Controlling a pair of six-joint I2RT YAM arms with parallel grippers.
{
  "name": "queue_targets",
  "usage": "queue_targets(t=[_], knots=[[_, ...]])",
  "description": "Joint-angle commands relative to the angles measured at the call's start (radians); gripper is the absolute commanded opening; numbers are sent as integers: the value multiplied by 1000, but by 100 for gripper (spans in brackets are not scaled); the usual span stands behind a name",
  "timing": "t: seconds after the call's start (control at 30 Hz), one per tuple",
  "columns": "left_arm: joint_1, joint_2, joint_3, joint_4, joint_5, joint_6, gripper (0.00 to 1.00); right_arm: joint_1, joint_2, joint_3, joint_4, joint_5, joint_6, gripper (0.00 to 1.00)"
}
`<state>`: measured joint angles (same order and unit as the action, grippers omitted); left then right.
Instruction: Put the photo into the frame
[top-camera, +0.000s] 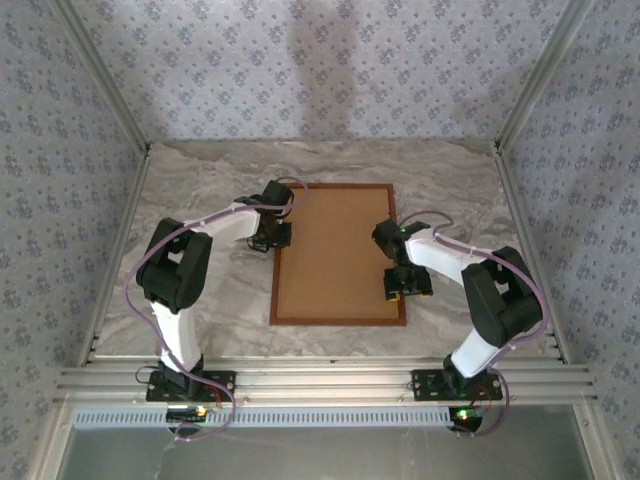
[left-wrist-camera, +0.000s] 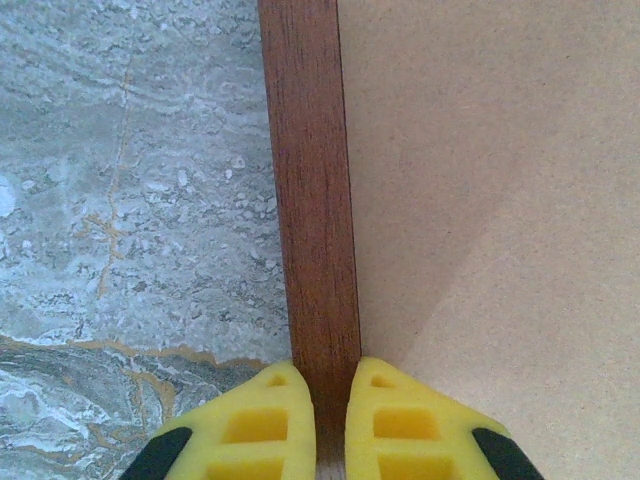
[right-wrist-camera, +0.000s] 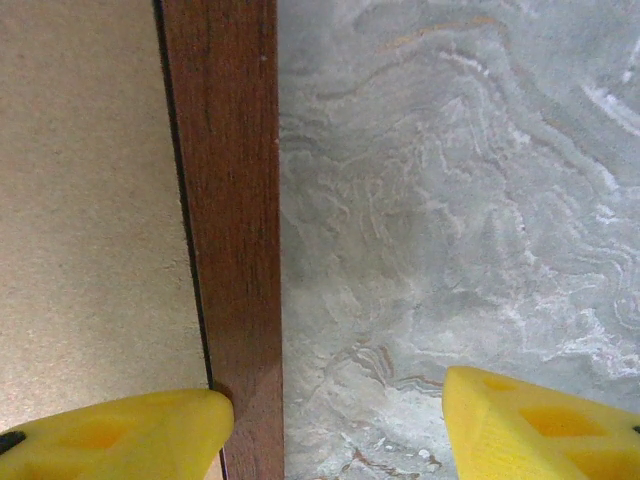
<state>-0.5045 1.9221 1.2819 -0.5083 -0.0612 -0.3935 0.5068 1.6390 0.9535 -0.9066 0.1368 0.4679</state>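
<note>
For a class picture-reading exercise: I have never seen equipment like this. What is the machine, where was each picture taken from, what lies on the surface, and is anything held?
These are two robot arms bolted to the near edge of a marble-patterned table. The wide picture looks down from above and behind them. The other two come from a camera on each wrist, so the yellow wedges there are that arm's own fingers. On the table lies a dark reddish-brown wooden picture frame, with a plain brown backing board facing up inside it. The left gripper is shut, its fingers over the frame's left rail; whether it presses on the wood I cannot tell. The right gripper is open, straddling the right rail and holding nothing.
</note>
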Motion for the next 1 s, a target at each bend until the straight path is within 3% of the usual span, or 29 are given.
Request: queue_targets(t=[0.0,0.5,0.67,0.97], knots=[[-14,4,-18,-86,-9,11,0,34,78,-36,121,-79,38,65],[-14,3,-10,-93,-19,19,0,68,75,21,90,-83,55,65],[-12,-3,-7,-99,-37,24,0,-16,-36,73,37,-60,-7,66],[-12,-16,19,-127,-51,30,0,-212,-74,171,154,-217,-121,66]])
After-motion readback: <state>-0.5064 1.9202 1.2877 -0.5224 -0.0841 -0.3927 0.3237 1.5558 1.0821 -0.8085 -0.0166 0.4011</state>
